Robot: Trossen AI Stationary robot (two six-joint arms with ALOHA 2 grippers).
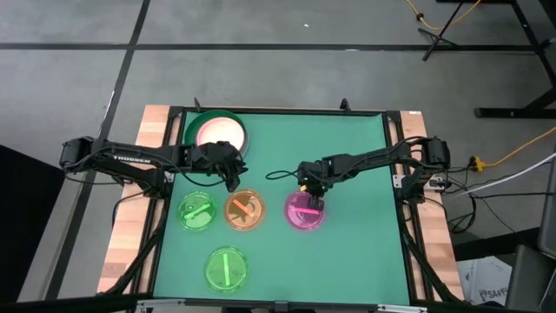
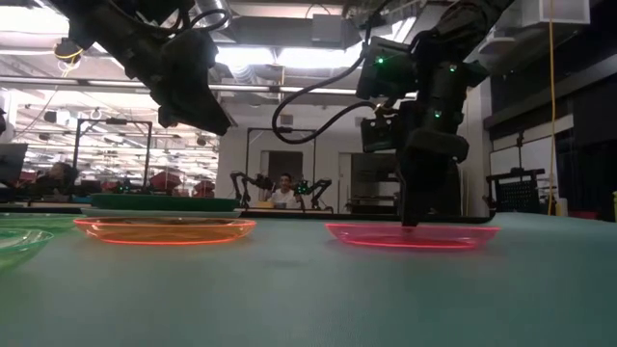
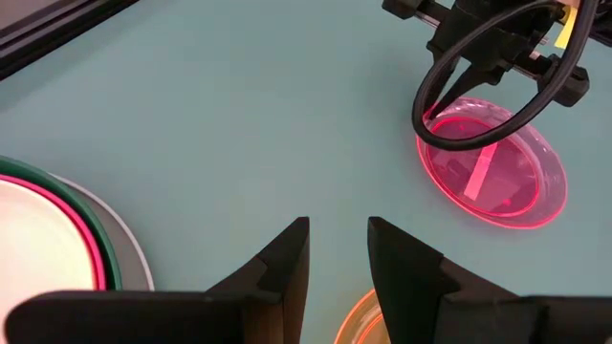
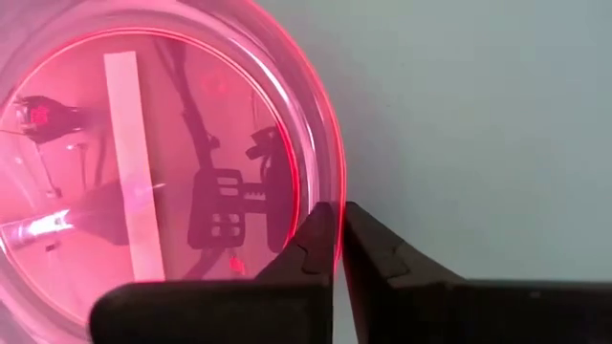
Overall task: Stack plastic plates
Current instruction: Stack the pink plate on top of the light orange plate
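The pink translucent plate [image 1: 306, 210] with a bar mark lies flat at the table's middle. My right gripper [image 1: 312, 198] points down at its far rim and is shut on it. The orange plate [image 1: 244, 209] and two green translucent plates [image 1: 197, 211] [image 1: 226, 268] lie flat to its left. The larger plates are stacked [image 1: 217, 132] at the far left, cream on top, with magenta and dark green rims below. My left gripper [image 3: 338, 244] is open. It hangs above the table between the stack and the orange plate, touching nothing. My right gripper pinches the pink plate's far rim [image 4: 330, 182], one finger inside the dish and one outside. The fingers [image 2: 413, 207] come from above, pointing down. The plate [image 2: 413, 235] lies flat on the table.
A black frame [image 1: 395, 139] borders the green mat, with wooden table edges outside it. The mat's far right part [image 1: 365, 243] is bare. A loose black cable [image 1: 280, 174] loops by the right wrist. A person [image 2: 283, 193] sits far behind the table.
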